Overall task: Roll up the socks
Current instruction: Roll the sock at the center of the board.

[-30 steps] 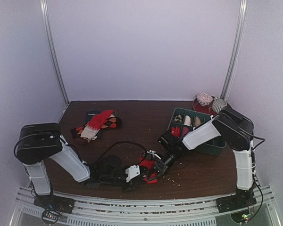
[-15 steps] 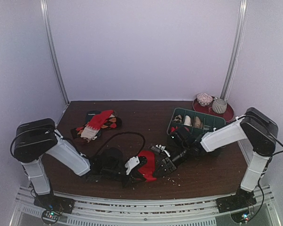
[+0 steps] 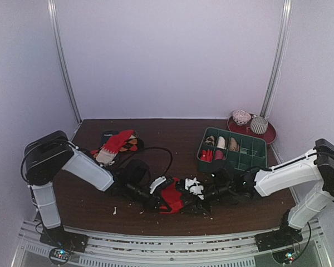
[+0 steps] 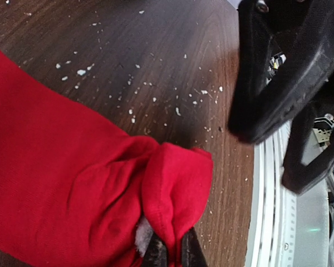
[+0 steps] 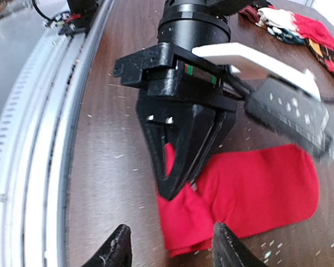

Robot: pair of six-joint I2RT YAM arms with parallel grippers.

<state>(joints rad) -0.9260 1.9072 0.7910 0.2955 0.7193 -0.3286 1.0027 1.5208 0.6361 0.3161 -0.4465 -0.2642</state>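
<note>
The red sock point(image 3: 171, 199) is lying flat on the dark wooden table point(image 3: 172, 133) near its front edge, about midway between the two arm bases, with one end pointing toward the back. The left gripper point(image 4: 171, 255) is pressing down at the sock's other end with its jaws closed tight, pinching a raised fold of the red knit between its fingertips; the fabric is bunching up into a small ridge there while the rest of the sock is spreading out flat beside it. The right gripper point(image 5: 170, 253) is hovering low just beside that same end, facing the left gripper, with its two fingers standing apart and gripping nothing; the corner of the sock is lying on the table beneath the gap between them, and whether the fingers are touching the cloth cannot be told. Pale flecks point(image 4: 133, 114) are lying scattered over the wood around the sock. Farther back on the left, a loose pile of patterned socks point(image 3: 116, 146) is resting well apart from the grippers, and a green divided tray point(image 3: 256, 161) is sitting at the back right with a red plate point(image 3: 270, 133) behind it
</note>
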